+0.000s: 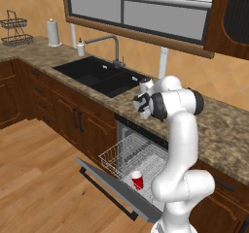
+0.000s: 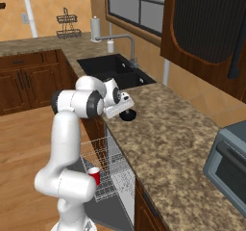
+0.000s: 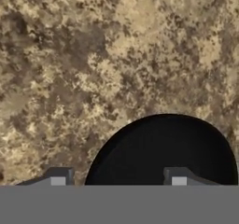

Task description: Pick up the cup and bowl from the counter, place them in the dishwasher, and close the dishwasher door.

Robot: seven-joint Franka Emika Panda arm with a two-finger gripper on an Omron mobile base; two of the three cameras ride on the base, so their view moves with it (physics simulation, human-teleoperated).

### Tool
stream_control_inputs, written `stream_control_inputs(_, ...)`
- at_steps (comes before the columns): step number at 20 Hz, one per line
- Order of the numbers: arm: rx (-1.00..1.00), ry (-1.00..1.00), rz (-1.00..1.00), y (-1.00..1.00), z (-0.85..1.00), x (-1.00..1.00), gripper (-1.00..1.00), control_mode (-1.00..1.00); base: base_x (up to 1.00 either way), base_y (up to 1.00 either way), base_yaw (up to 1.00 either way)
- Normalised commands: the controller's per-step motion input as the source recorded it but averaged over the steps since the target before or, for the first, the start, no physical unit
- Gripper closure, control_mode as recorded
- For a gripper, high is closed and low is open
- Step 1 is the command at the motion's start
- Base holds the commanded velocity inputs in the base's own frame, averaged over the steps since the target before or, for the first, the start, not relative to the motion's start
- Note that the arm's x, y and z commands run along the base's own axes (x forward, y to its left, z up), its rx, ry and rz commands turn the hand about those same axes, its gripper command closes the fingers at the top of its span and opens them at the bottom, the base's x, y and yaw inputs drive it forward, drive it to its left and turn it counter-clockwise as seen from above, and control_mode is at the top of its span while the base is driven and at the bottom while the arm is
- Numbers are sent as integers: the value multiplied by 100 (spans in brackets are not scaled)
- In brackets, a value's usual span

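We find no brand, label or readable writing on anything here.

The dishwasher [image 1: 138, 154] stands open between the dark wood cabinets, its grey door [image 1: 109, 186] folded down flat with the long dark bar handle along its outer edge. The white wire rack [image 1: 133, 157] is pulled out over the door, and in it we see the red cup [image 1: 137, 180] upright, white rim upward, near the front corner of the rack. From the right base view the same cup [image 2: 94, 175] sits in the rack just beside the robot's lower arm. We see nothing else in the rack.

The black double sink [image 1: 99, 75] is set into the speckled bench [image 2: 168, 143] to the left of the dishwasher, and its basins look bare from here. A grey toaster oven [image 2: 228, 165] sits on the bench at the right edge of the right base view.

The black bowl [image 3: 163, 150] rests on the bench, near its front edge above the dishwasher. In the right base view it [image 2: 128, 114] shows as a dark shape just under the hand. In the hand view the two fingers [image 3: 58, 177] stand apart, one outside the bowl's rim over the bench and the other over the bowl's dark inside, so the rim lies between them. We see the fingers parted and not yet pressed on the rim; whether they touch it we cannot tell.
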Motion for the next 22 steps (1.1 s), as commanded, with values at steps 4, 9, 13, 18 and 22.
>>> stream_control_inputs(4,0,0,-11,-1,-18,0,100,-100,0,0,0)
stream_control_inputs(9,0,-9,-11,2,3,-44,100,-100,0,0,0)
stream_control_inputs(13,0,-17,-10,30,20,-99,100,-100,0,0,0)
stream_control_inputs(18,0,-17,-10,64,25,-100,100,-100,0,0,0)
stream_control_inputs(22,5,-8,-10,66,21,-100,100,-100,0,0,0)
